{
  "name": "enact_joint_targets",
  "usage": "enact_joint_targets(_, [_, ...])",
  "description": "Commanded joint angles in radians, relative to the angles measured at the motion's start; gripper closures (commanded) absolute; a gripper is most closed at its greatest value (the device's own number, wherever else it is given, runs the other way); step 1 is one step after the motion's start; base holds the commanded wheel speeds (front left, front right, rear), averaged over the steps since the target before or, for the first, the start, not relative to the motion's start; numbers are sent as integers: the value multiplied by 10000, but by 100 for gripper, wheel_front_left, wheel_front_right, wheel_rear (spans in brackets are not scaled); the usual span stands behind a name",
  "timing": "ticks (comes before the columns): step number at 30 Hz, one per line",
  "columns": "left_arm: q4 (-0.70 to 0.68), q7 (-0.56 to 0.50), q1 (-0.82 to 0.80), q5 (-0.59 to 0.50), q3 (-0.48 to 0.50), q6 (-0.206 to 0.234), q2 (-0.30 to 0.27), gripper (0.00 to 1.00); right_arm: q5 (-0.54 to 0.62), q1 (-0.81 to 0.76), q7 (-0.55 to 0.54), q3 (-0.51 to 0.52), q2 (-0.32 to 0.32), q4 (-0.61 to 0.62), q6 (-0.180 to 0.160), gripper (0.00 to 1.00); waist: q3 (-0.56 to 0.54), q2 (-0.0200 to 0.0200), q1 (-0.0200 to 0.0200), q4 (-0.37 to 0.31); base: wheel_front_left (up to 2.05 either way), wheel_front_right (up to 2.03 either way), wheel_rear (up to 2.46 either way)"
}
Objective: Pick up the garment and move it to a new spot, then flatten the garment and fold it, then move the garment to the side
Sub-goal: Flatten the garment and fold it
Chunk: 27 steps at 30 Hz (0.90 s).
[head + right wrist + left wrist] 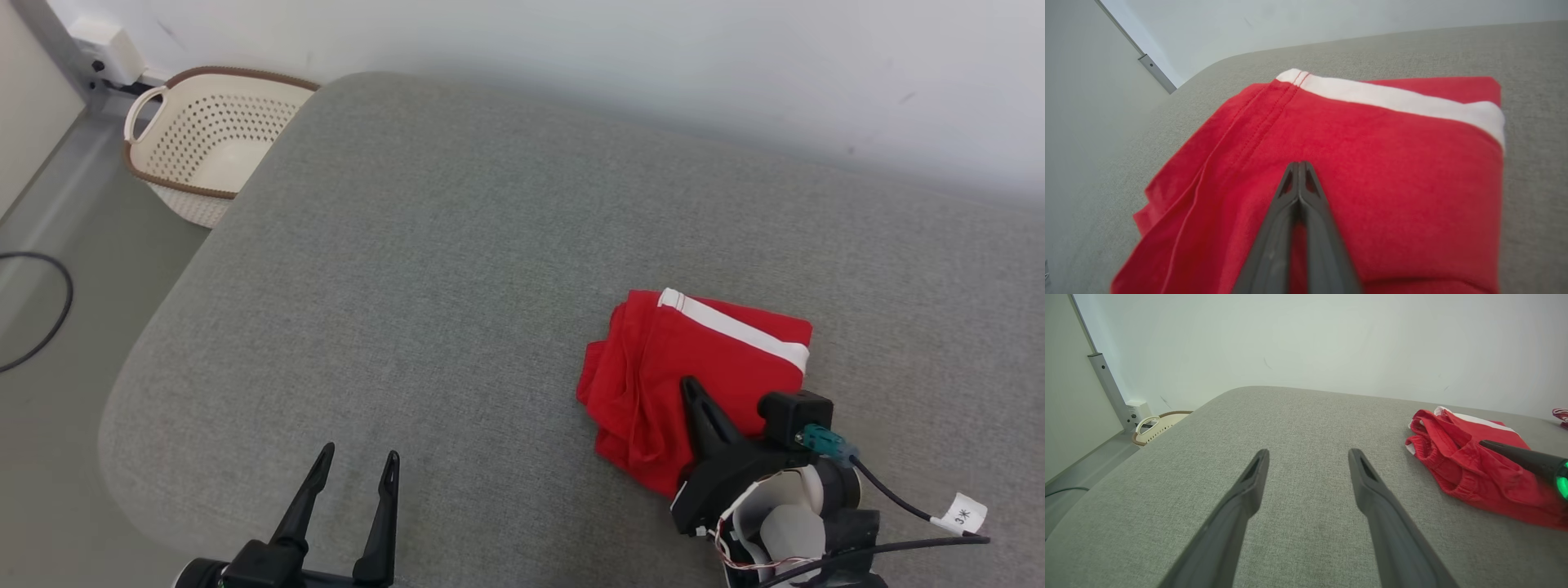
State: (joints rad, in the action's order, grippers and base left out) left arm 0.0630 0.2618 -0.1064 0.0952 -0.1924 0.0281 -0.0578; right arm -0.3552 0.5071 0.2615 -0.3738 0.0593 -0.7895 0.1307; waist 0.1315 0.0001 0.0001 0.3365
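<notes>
Going from the left: the basket [204, 139] sits off the cushion at 10 o'clock, out of play. The left pincer [359, 452] hangs over bare grey cushion [457, 245] down at 7 o'clock, fingers spread wide with nothing in them.

The red garment [694, 351] with the white stripe lies folded at about 4 o'clock, well apart from that pincer, off toward its 2 o'clock. The right pincer [691, 384] is pressed together and laid over the top of the fold. The cloth runs ahead of it toward 12 and out to both sides. I can't see any fabric caught between its fingers.

My worry is that if it shoves or drags the bundle sideways like that, only the top layer goes and the fold shears open. The bunched waistband edge on the garment's left looks loosest, so I'd guess it spills first.
</notes>
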Motion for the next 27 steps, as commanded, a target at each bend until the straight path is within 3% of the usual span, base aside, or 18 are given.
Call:
enact_joint_targets(1, [15,40,-48,90,16,29,-8,0,9,83,38,-85,-60,47,1,100,142,-1,-1,170,0,0,0])
enact_joint_targets(17, [129,40,-93,147,-100,132,34,0,-1468,-631,25,-2400,-96,869,1,100,12,-1,-1,316,0,0,0])
enact_joint_targets(27, [50,40,101,149,99,156,-16,0,-1817,-611,26,-2289,-92,1581,1,100,-238,-1,-1,-97,0,0,0])
